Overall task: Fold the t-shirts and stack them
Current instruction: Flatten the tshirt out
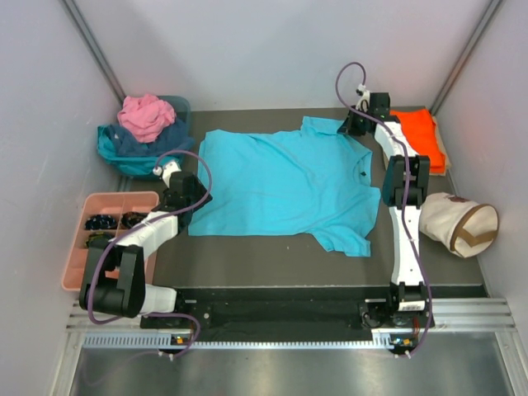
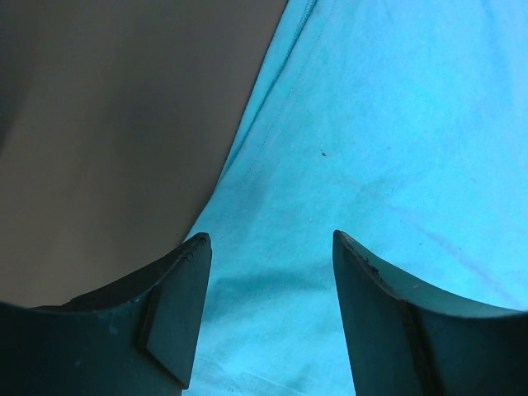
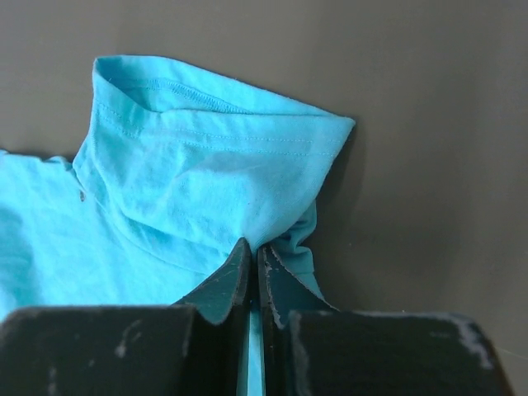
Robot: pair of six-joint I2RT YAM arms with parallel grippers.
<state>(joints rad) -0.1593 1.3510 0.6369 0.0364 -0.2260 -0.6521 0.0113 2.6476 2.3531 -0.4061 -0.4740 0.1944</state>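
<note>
Tabletop (image 1: 272, 256), turquoise t-shirt (image 1: 285, 181), right end effector (image 3: 254, 247) clamping sleeve (image 3: 214, 157), left one (image 2: 272, 238) parted, perhaps touching

Pale, plain walls (image 1: 272, 49) enclose a dark grey tabletop (image 1: 264, 260) on three sides, with a metal strut (image 1: 92, 45) slanting up each rear corner. An aluminium rail (image 1: 289, 326) and a brushed steel sheet (image 1: 289, 371) line the near edge under soft, even light.

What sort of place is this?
Likely a lab test cell: plain white walls box in a dark table, the left arm and right arm are bolted to a metal rail.
</note>
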